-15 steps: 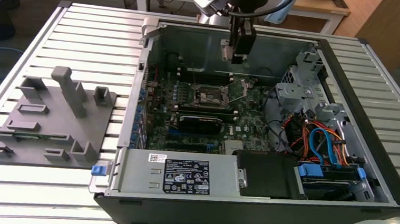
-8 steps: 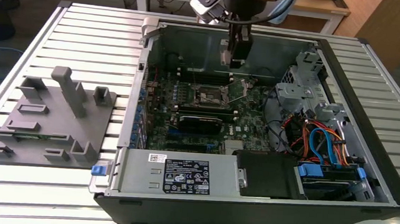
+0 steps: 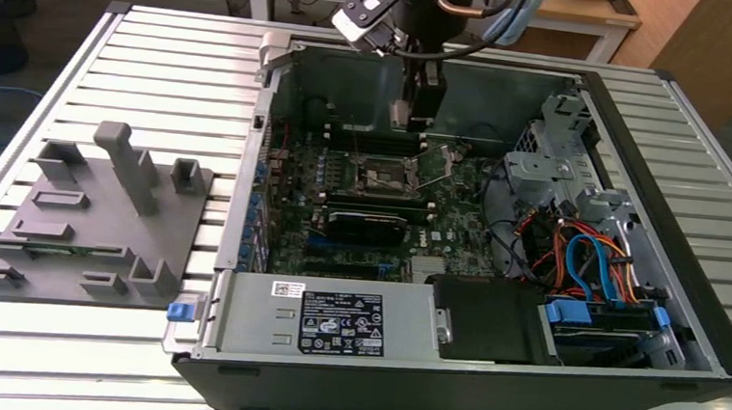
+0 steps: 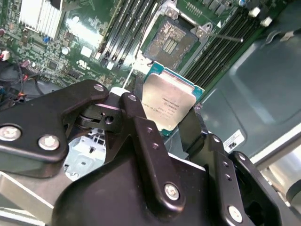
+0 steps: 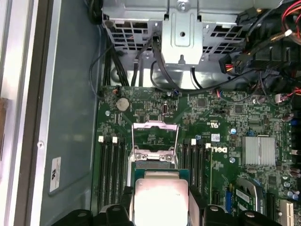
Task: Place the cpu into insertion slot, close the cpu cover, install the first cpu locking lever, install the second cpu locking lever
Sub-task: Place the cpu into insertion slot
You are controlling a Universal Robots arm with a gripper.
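Gripping chip by two opposite edges, gripper clamped on it. Chip held above motherboard, clear of bare socket, toward far wall of computer case.

You're in a robotics lab or workshop: a slotted aluminium worktop carries an opened computer case and a grey fixture block, with wooden desks behind.

I'm holding the cpu pinched in the gripper, the insertion slot sitting at its six o'clock in the exterior view.
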